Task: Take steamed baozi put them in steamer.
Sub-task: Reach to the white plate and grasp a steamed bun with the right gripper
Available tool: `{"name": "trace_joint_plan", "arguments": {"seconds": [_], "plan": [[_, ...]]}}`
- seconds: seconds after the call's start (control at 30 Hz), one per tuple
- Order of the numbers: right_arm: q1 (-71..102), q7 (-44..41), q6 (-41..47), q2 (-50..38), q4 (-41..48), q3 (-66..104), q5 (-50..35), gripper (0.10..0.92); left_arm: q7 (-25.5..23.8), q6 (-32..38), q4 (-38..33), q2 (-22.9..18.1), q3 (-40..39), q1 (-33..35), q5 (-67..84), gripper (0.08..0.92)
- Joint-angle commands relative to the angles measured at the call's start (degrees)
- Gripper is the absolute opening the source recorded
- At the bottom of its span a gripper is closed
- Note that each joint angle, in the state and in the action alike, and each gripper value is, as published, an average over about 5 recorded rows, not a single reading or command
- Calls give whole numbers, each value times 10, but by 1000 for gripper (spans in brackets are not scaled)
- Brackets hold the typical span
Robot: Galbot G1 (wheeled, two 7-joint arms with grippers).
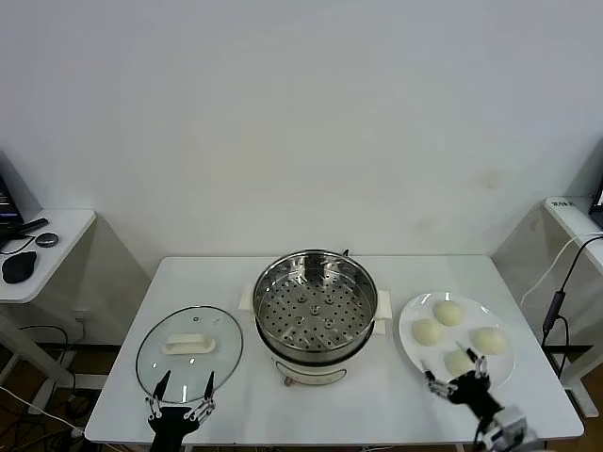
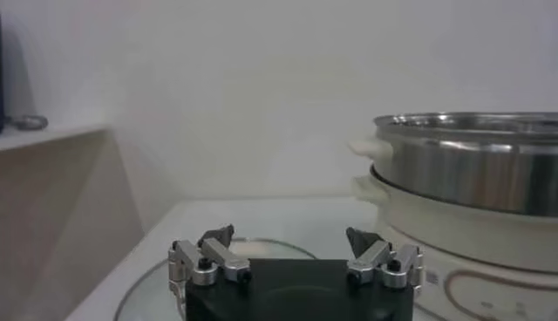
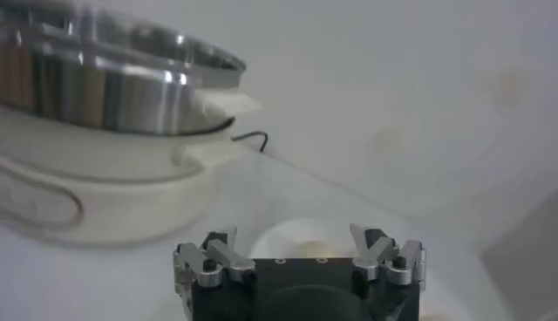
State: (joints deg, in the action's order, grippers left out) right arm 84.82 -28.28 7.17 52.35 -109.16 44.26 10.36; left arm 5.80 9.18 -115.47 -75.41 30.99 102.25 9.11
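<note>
Baozi [image 1: 458,361] nearest right gripper [image 1: 456,379] partly hidden by its open empty jaws, left gripper [image 1: 181,396] open, empty

Steamer [image 1: 316,315] open-topped; bare table [image 1: 396,377] strip between it and plate [image 1: 411,318].

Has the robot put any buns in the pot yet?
Not yet. The steamer is empty and all four baozi sit on the plate. The right gripper, open, is still well above the plate. The left gripper waits open by the lid.
</note>
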Motion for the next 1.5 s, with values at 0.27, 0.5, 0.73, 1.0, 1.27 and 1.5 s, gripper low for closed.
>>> {"name": "trace_joint_plan", "arguments": {"seconds": [0.27, 0.5, 0.73, 1.0, 1.27, 1.5], "plan": [[-381, -299, -86, -244, 230, -216, 179, 823, -9, 24, 11, -6, 9, -8, -37, 823], [-587, -352, -103, -216, 355, -435, 169, 823, -11, 30, 14, -11, 19, -4, -48, 823], [-696, -379, -113, -135, 465, -550, 183, 823, -9, 30, 15, -16, 24, -6, -59, 823], [-716, -346, -106, -63, 533, -598, 184, 823, -8, 32, 21, -19, 33, -8, -76, 823], [-712, -359, -98, -48, 546, -609, 191, 823, -10, 31, 22, -20, 32, -6, -84, 823], [-710, -355, -93, -43, 555, -607, 199, 823, -11, 32, 25, -22, 31, -7, -87, 823]]}}
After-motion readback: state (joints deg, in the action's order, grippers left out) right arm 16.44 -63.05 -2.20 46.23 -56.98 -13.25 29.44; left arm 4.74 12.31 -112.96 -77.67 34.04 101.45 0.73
